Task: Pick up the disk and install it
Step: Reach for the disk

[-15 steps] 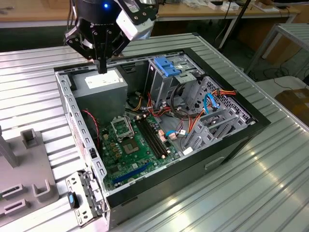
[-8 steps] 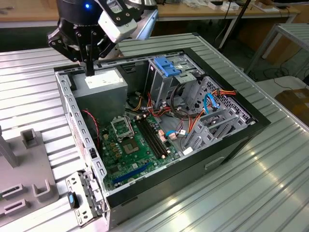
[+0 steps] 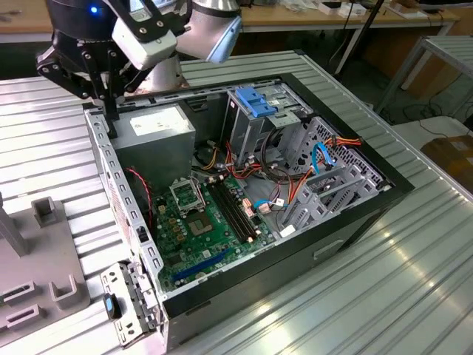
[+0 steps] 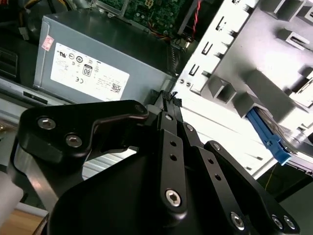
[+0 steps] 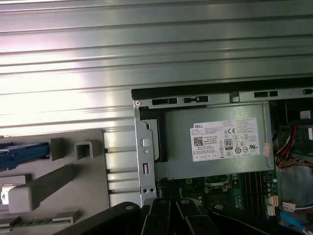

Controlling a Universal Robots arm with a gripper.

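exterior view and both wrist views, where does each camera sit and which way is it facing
Exterior view: off the arm, above the open computer case, looking down into it; the arm and gripper show at the exterior view's left.
Second wrist view: on the wrist, looking along the shut fingers at the power supply and grey fixture.
First wrist view: on the wrist, looking down on the ribbed table, fingers in the foreground.
Both wrist views share the power supply, the fixture and the disk.

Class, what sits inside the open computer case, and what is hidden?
Inside the case: a grey power supply, a green motherboard, a metal drive bay topped by a blue bracket, and red and orange cables. What lies beneath the power supply and bay is covered.
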